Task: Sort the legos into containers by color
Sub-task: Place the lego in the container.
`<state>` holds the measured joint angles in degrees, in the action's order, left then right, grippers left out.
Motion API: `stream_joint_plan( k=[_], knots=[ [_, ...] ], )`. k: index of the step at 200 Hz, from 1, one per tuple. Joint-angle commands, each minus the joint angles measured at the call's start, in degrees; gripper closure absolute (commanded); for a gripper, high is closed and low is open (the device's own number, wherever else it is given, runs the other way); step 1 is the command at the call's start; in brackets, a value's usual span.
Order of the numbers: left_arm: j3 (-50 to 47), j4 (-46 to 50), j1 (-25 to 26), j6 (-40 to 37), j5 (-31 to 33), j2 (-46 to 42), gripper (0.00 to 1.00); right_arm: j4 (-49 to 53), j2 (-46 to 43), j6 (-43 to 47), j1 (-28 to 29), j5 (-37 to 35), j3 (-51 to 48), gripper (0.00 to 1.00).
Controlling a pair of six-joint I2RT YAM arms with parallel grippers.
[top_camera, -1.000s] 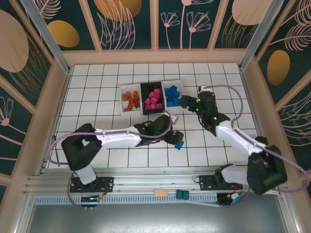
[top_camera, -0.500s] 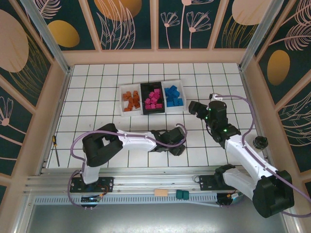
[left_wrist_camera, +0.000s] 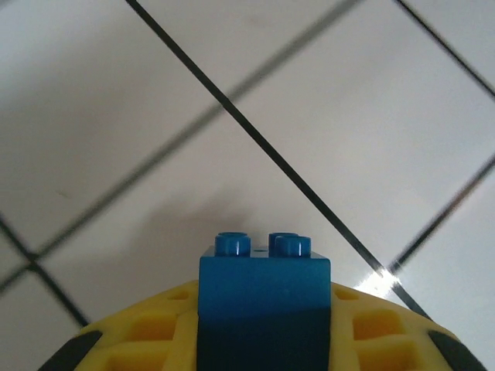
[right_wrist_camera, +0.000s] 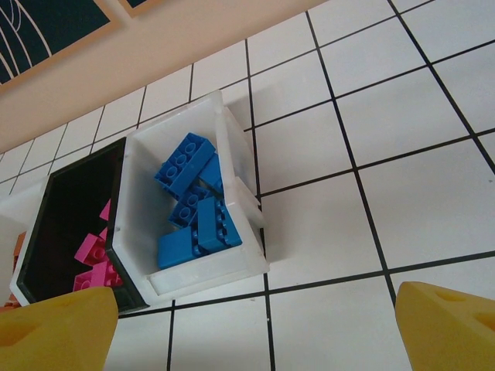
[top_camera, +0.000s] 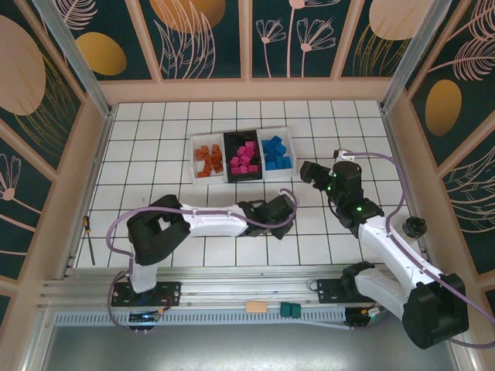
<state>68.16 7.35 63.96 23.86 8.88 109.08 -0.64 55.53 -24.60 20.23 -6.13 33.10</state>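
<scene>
Left wrist close-up: left claw (left_wrist_camera: 264, 352) clamped on glossy blue brick (left_wrist_camera: 264, 282), round studs at far end, between yellow honeycomb pads (left_wrist_camera: 155, 340).

Top view adds place: that claw (top_camera: 285, 207) low over white tiles (top_camera: 155, 154), near side of bins (top_camera: 192, 158).

Right wrist: right claw (right_wrist_camera: 255, 332) gaping wide, nothing held, near translucent bin (right_wrist_camera: 236, 166) of blue bricks (right_wrist_camera: 193, 209). Black bin (right_wrist_camera: 69, 201) holds pink bricks (right_wrist_camera: 93, 255).

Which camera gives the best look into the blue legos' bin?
Right wrist: the white bin sits close, blue legos distinct inside. Top external has it small and distant. Left wrist faces tiles and the blue brick in the left tool.
</scene>
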Motion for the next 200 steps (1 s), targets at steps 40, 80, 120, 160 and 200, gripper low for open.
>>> stream_joint_plan(
  k=[40,80,120,160,200],
  knots=[
    [10.31,-5.90,-14.22,-1.20,3.01,-2.07,0.82,-0.37,-2.21,-1.68,-0.38,-0.62,-1.70,0.07],
    [19.16,-6.95,-18.56,-0.57,0.45,6.00,0.80,0.27,-3.38,-1.94,-0.43,-0.30,-1.99,0.07],
    [25.79,-7.97,-19.98,0.49,-3.62,11.80,0.67,0.80,-3.59,-2.07,-0.38,-0.37,-1.77,0.07],
    [21.59,-10.21,-21.36,1.72,-2.73,5.79,0.02,1.14,-3.54,-1.77,-0.34,-0.79,-0.96,0.01],
    [9.25,-15.84,-22.54,1.46,3.61,-10.42,0.01,-1.32,-1.39,-0.67,-0.29,0.45,-0.02,0.01]
  ],
)
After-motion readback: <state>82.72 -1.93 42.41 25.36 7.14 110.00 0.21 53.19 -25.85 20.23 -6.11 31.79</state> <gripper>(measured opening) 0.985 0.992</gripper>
